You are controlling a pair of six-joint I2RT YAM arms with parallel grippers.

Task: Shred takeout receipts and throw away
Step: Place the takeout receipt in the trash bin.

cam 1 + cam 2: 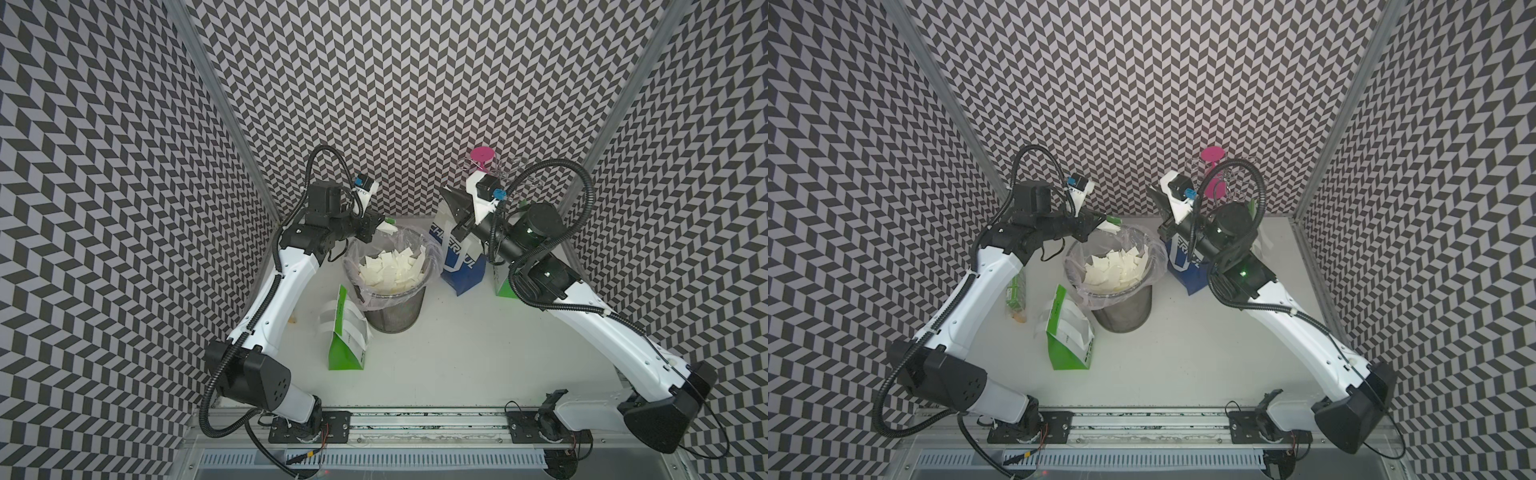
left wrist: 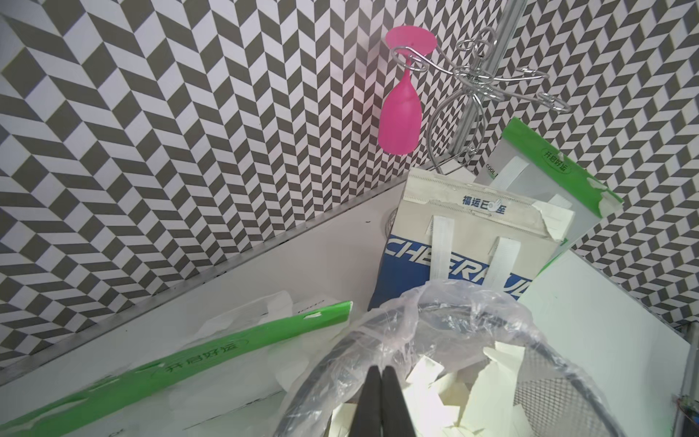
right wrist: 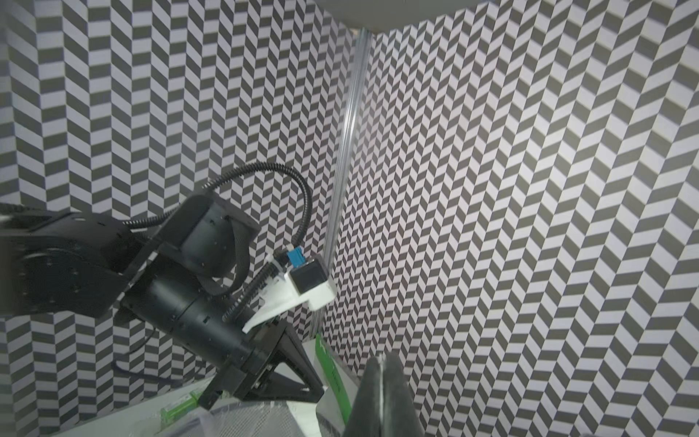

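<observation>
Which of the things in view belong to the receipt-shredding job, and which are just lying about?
Job:
- torn receipt scraps, in the bin
- lined mesh wastebasket
- left tool and right tool, both shut and empty

Lying about:
- blue-and-white bag
- green-and-white bags
- pink goblet hanging on the wire rack

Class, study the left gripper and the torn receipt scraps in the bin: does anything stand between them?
Nothing visible does. The left gripper hangs shut just over the rim of the bin, and the receipt scraps lie uncovered inside. The clear liner drapes over the rim only, leaving the mouth open.
</observation>
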